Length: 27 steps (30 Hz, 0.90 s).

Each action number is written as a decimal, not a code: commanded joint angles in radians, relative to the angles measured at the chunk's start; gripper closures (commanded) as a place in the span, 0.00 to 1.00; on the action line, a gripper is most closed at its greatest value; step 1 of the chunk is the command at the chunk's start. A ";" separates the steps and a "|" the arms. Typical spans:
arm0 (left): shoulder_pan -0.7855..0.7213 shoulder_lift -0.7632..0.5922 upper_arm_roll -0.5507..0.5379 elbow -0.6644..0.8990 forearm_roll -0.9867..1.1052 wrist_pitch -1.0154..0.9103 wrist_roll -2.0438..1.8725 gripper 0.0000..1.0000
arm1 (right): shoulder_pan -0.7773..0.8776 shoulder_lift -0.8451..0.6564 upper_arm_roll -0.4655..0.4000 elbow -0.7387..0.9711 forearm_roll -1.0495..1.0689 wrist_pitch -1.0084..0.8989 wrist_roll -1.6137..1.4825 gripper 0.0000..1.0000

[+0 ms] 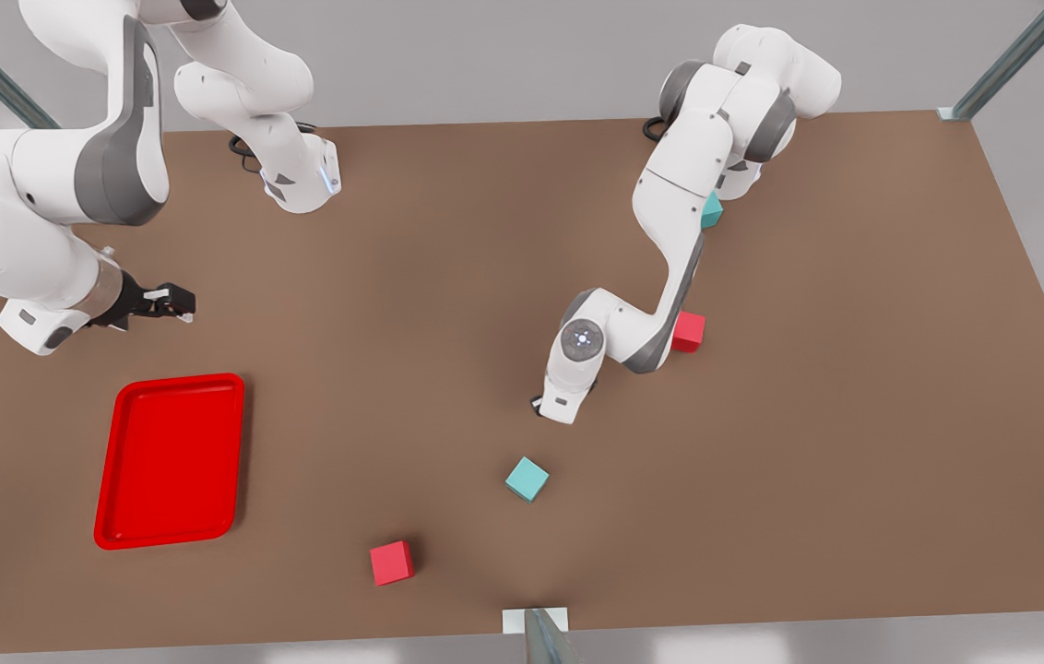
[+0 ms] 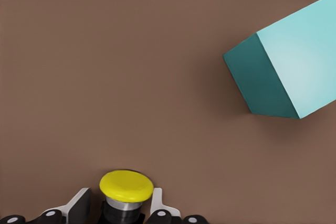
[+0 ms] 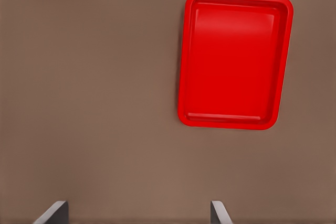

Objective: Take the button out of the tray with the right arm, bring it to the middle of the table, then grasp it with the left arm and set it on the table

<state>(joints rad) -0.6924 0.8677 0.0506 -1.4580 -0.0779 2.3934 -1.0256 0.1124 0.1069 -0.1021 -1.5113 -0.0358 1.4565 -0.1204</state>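
**Over the surface: button in the left hand**

At the front view's left, my right hand (image 1: 173, 302) hangs spread above the tray (image 1: 121, 480). Mid-surface, my left hand (image 2: 119, 208) pinches the button (image 2: 126, 187) beside a teal cube (image 2: 289, 66).

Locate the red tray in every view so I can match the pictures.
Front view: the tray lies flat at the front view's left, with the open right gripper above it in the picture.
Right wrist view: the tray seen from above, empty.
Left wrist view: this camera faces the button at the left gripper and a teal cube.
Shared landmark: the brown table.
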 commanded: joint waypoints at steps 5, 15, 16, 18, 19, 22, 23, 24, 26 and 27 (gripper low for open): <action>0.002 0.001 0.000 0.001 0.001 0.001 0.022 0.38 | -0.025 -0.003 -0.004 0.005 -0.009 -0.007 -0.027 0.00; 0.001 0.011 0.000 0.001 -0.007 0.001 0.024 0.41 | -0.028 0.002 -0.007 0.008 -0.019 -0.019 -0.024 0.00; 0.001 0.011 0.000 0.001 -0.007 0.001 0.024 0.41 | -0.028 0.002 -0.007 0.009 -0.019 -0.019 -0.024 0.00; 0.001 0.011 0.000 0.001 -0.007 0.001 0.024 0.46 | -0.025 0.002 -0.007 0.009 -0.019 -0.019 -0.024 0.00; 0.001 0.011 0.000 0.001 -0.007 0.001 0.025 0.47 | -0.025 0.001 -0.007 0.011 -0.019 -0.019 -0.024 0.00; 0.001 0.011 0.000 0.001 -0.007 0.001 0.024 0.53 | -0.028 0.001 -0.007 0.008 -0.018 -0.025 -0.021 0.00; 0.001 0.011 0.000 0.002 -0.007 0.001 0.024 0.55 | -0.030 0.001 -0.007 0.008 -0.018 -0.025 -0.021 0.00; 0.001 0.011 0.000 0.004 -0.007 0.001 0.025 0.55 | -0.028 0.001 -0.007 0.008 -0.018 -0.038 -0.018 0.00; 0.001 0.010 0.000 0.007 -0.007 0.001 0.025 0.56 | -0.026 0.001 -0.007 0.006 -0.018 -0.038 -0.019 0.00; 0.001 0.008 0.000 0.007 -0.007 0.001 0.024 0.56 | -0.025 0.001 -0.007 0.006 -0.018 -0.038 -0.021 0.00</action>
<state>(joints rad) -0.6918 0.8779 0.0506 -1.4523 -0.0827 2.3941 -1.0102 0.0844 0.1084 -0.1083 -1.5057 -0.0544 1.4275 -0.1376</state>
